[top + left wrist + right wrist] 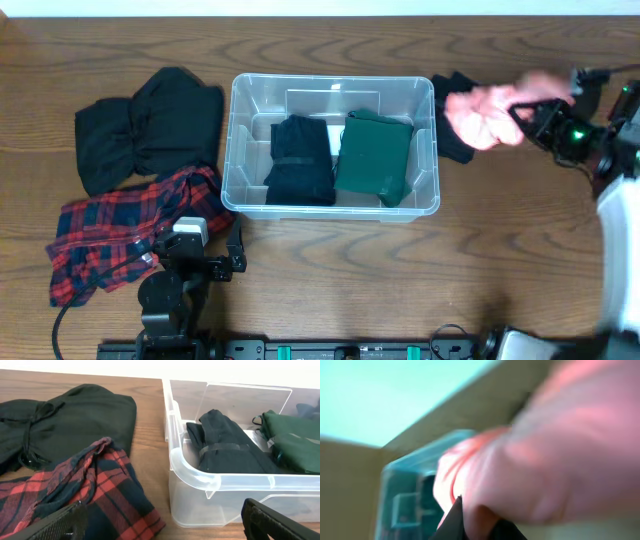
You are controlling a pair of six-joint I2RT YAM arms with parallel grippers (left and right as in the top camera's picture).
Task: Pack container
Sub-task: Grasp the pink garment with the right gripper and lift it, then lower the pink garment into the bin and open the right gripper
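Wooden table, clear container long axis running left-right, right hand clamped on pink cloth, left hand spread wide

Brown wood-grain tabletop fills the overhead view edge to edge, grain running left to right, evenly lit with only soft shadows, and along the far edge there's a thin pale strip, glaring bright white in the left wrist view.

Black garment bunched on wooden table, red plaid shirt just beside it, blurred pink cloth
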